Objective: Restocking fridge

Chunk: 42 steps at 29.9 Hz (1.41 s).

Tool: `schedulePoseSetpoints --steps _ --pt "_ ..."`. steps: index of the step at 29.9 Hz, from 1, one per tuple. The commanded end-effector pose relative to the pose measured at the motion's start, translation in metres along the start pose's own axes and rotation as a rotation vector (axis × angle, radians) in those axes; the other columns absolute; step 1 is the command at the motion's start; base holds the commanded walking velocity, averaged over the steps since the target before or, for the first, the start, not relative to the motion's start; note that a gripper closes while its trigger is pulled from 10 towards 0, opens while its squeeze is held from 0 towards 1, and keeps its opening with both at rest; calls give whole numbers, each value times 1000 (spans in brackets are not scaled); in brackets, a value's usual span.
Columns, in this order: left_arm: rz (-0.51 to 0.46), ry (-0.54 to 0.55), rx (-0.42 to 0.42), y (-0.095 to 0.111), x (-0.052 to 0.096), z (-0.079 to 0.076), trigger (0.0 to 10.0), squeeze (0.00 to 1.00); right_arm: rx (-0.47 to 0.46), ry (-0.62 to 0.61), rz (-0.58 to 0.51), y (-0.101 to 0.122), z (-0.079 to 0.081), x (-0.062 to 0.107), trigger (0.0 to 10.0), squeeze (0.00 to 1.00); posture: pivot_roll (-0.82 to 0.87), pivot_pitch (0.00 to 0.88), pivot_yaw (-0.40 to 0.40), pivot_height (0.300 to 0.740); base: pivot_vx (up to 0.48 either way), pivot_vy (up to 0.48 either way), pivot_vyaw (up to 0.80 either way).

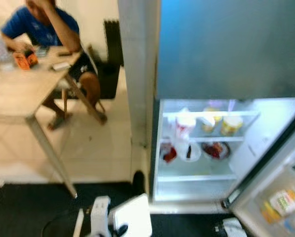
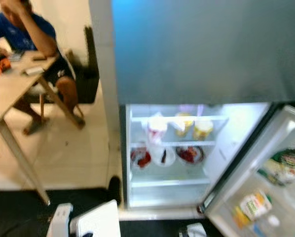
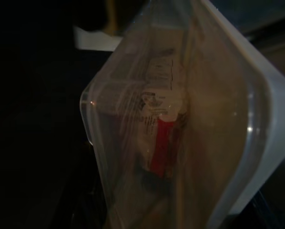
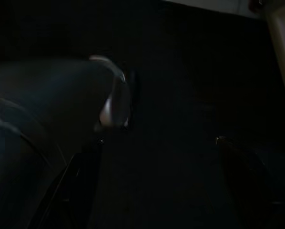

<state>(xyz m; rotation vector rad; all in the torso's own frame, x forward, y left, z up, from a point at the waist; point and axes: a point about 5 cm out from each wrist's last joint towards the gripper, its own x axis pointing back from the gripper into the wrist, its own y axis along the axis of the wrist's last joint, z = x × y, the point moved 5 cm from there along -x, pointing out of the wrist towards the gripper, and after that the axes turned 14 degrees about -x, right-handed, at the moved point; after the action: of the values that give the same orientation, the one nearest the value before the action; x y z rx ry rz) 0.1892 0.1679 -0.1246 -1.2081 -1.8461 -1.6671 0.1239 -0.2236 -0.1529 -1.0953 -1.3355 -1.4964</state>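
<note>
The fridge (image 1: 226,148) stands at 1 o'clock in the head views, its lower door (image 2: 258,197) swung wide toward 4 o'clock and its upper door (image 1: 231,49) shut. Inside, the lit compartment has 2 shelves. On the upper shelf (image 2: 179,118) sit a white tub with red print (image 2: 157,129) and 2 yellowish tubs (image 2: 194,127) beside it. On the lower shelf (image 2: 169,144) are 3 round dishes (image 2: 163,156), 2 of them with red contents. The door rack holds packets and a bottle (image 2: 253,203), all blurred.

At 6 o'clock, low in the head views, the left gripper (image 1: 122,230) carries a white-lidded plastic container (image 1: 132,216), held well short of the fridge and over the dark mat (image 1: 29,210). The left wrist view shows the container (image 3: 180,124) close up: clear walls, a printed packet with a red stripe (image 3: 159,143) inside. The fingers seem to be closed on it, though the grip itself is hidden under the box.

The right gripper (image 4: 157,191) hangs in deep shade, its 2 fingers (image 4: 83,181) standing apart, nothing between them.

At 10 o'clock a person in a blue shirt (image 1: 41,24) sits at a wooden table (image 1: 14,94) on the tiled floor (image 1: 98,143).
</note>
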Motion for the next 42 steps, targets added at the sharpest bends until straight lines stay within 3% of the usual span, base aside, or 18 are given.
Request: schedulePoseSetpoints --steps 1,10,16,19,21,23,26,27,29,31,33,37,38,39,41,42 --pt "52 14 -9 -12 5 5 10000 0 8 -1 -18 6 -1 0 10000 0 -95 0 25 740 0 -431 0" --pt "-8 33 28 2 1 6 10000 0 7 -1 -17 6 -1 1 10000 0 -94 0 24 740 27 -190 0" --pt "-137 -31 34 38 -5 1 10000 0 -17 -8 -43 9 -2 1 10000 0 -93 0 23 740 0 0 0" --pt "-210 -80 -9 67 -8 -4 10000 0 -74 22 -109 16 2 1 10000 0 -93 0 23 740 0 0 0" --pt "-232 -102 -23 75 -9 -6 10000 0 -92 35 -125 18 3 1 10000 0 -93 0 23 740 0 0 0" --pt "-317 -216 -50 102 -9 -21 10000 0 -170 118 -178 24 13 3 10000 0 -93 0 23 740 0 0 0" --pt "-348 -261 -53 111 -8 -27 10000 0 -202 153 -196 26 16 3 10000 0 -93 0 23 740 0 0 0" --pt "-376 -336 -55 120 -7 -35 10000 0 -304 232 -227 29 25 5 10000 0 -94 0 25 740 0 0 0" --pt "-385 -363 -55 123 -6 -38 10000 0 -350 267 -240 30 29 5 10000 0 -94 0 25 740 0 0 0" --pt "-411 -454 -29 128 -4 -49 10000 0 -405 419 -439 104 25 25 10000 0 -94 0 25 740 0 0 0" --pt "-430 -500 3 130 -2 -53 10000 0 -429 519 -557 142 22 43 10000 0 -94 0 25 740 0 0 0" --pt "-443 -516 40 129 0 -53 10000 0 -486 605 -603 152 23 51 10000 0 -95 0 31 740 0 0 0" --pt "-440 -509 65 124 1 -50 10000 0 -561 726 -642 159 25 61 10000 349 -95 0 31 740 0 0 0" --pt "-436 -502 88 119 1 -47 10000 0 -617 836 -685 165 25 71 10000 1000 -95 0 31 740 0 0 0" --pt "-435 -509 145 109 5 -42 10000 0 -688 973 -739 173 19 87 10000 1000 -95 0 31 740 0 0 0" --pt "-435 -509 145 109 5 -42 10000 0 -688 973 -739 173 19 87 10000 1000 -95 0 31 740 0 0 0"
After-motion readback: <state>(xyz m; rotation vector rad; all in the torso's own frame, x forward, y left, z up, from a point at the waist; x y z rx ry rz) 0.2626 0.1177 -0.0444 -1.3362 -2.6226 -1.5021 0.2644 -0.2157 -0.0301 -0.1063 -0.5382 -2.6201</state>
